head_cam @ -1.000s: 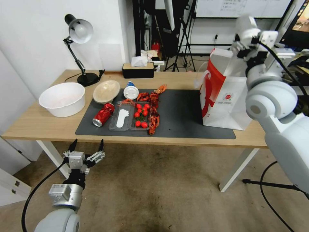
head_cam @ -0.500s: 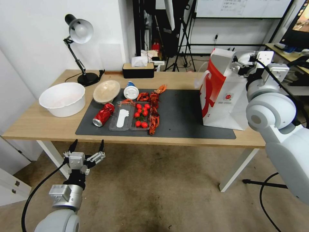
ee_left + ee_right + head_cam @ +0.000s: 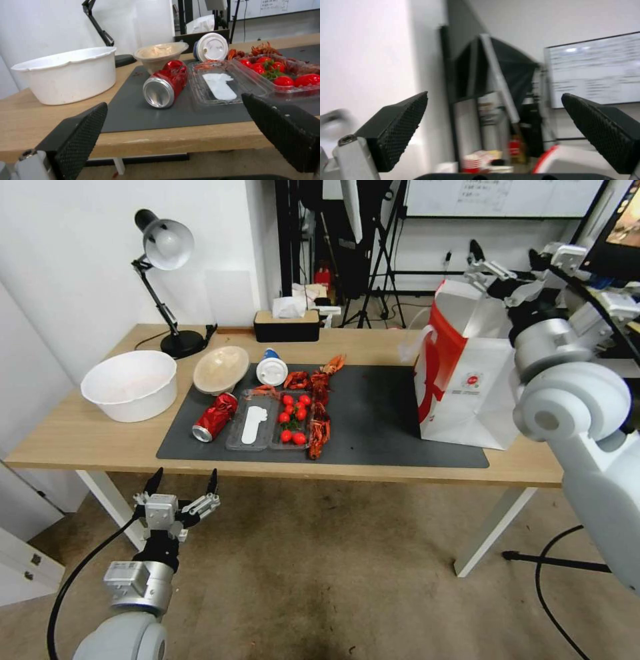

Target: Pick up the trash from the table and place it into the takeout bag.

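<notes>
On dark grey mat's near-left corner, crushed red soda can [image 3: 213,417] is lying, long axis running front-to-back, silver end facing L gripper [image 3: 181,485], which is hovering wide open in front of table [image 3: 87,437] edge, nearer arm. R gripper [image 3: 505,255], empty, splayed, is hanging over white-and-red paper takeout bag [image 3: 467,380].

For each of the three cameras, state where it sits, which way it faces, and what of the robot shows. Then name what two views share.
Head: high, facing down at the table; both arms show.
Left wrist: in front of the table edge, facing the red can; open left pincer.
Right wrist: above the takeout bag, facing the room; open right pincer.
Shared: head and left wrist show the can.
</notes>
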`<state>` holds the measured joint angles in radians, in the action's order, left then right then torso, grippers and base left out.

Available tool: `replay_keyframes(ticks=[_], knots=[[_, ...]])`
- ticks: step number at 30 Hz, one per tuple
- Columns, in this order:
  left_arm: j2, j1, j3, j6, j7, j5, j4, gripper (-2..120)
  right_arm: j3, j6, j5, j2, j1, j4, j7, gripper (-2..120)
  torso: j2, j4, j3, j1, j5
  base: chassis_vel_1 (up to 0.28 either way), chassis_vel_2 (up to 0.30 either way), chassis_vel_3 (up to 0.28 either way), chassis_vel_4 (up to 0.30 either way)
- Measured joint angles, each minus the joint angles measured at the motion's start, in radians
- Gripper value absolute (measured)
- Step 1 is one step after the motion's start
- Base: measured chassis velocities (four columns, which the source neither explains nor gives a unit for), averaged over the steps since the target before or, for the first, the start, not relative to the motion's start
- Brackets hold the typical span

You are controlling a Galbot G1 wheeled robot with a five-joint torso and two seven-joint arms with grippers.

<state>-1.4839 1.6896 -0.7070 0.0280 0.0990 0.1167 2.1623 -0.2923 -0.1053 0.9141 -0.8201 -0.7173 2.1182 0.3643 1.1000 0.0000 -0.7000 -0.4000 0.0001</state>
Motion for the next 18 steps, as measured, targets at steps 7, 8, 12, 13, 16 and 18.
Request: replay_keyframes(ticks=[7,8,12,13,16,18], knots=[[0.005,0.001,-0.001,0.002,0.0,0.004,0.0,100,0.0,0.073,-0.096,-0.003,-0.246,0.109,-0.145,100,0.0,0.0,0.0,0.0,-0.0001,0.0,0.0,0.0,0.0],[0.005,0.001,-0.001,0.002,0.0,0.004,0.0,100,0.0,0.073,-0.096,-0.003,-0.246,0.109,-0.145,100,0.0,0.0,0.0,0.0,-0.0001,0.0,0.0,0.0,0.0],[0.007,0.003,-0.002,0.004,0.0,0.006,0.0,100,-0.006,0.084,-0.228,-0.022,-0.375,0.138,-0.148,100,0.0,0.0,0.0,0.0,-0.0001,0.0,0.0,0.0,0.0],[0.008,0.004,-0.003,0.004,0.0,0.007,0.0,100,-0.011,0.086,-0.269,-0.032,-0.416,0.146,-0.146,100,0.0,-0.0001,0.0,0.0,-0.0002,0.0,0.0,0.0,0.0],[0.014,0.007,-0.005,0.006,-0.001,0.009,0.0,100,-0.019,0.134,-0.417,-0.074,-0.55,0.152,-0.137,100,0.0,0.0002,0.0,0.0,-0.0002,0.0,0.0,0.0,0.0],[0.016,0.007,-0.006,0.006,-0.002,0.01,0.0,100,-0.019,0.163,-0.466,-0.095,-0.602,0.151,-0.137,100,0.0,0.0001,0.0,0.0,-0.0002,0.0,0.0,0.0,0.0]])
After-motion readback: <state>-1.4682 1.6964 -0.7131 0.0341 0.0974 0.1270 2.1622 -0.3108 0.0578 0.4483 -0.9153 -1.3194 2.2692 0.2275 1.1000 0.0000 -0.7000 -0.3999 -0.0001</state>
